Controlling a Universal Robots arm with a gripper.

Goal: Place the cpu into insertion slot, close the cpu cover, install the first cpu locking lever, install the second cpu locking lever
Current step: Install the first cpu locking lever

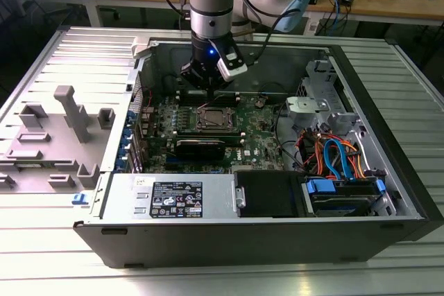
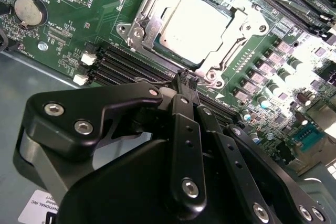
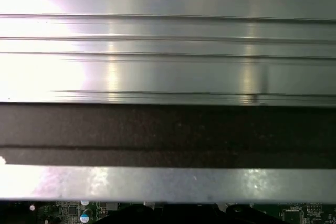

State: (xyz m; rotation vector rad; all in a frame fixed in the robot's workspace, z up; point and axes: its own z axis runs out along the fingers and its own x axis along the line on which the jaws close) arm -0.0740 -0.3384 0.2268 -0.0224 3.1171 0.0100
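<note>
op1: end effector (image 2: 187,80) logged nearest the lens in the second wrist view, fingertips pressed together, nothing pinched; poised over the memory slots (image 2: 113,62), just beside the socket.
op2: cpu cover (image 2: 237,23) noted lying flat over the cpu (image 2: 197,24) in the insertion slot (image 2: 131,31). judged thin, stiff, light, sharp-edged; best taken at a rim tab, not the window. square, so no long axis is read; window faced up.

The cpu (image 2: 194,27) is showing matt silver metal, the cover (image 2: 148,24) around it gleaming brighter. The board (image 2: 68,30) is looking glossy green, the hand (image 2: 186,81) smooth matt black, and the table (image 1: 222,275) is shining as ribbed bare metal.
</note>
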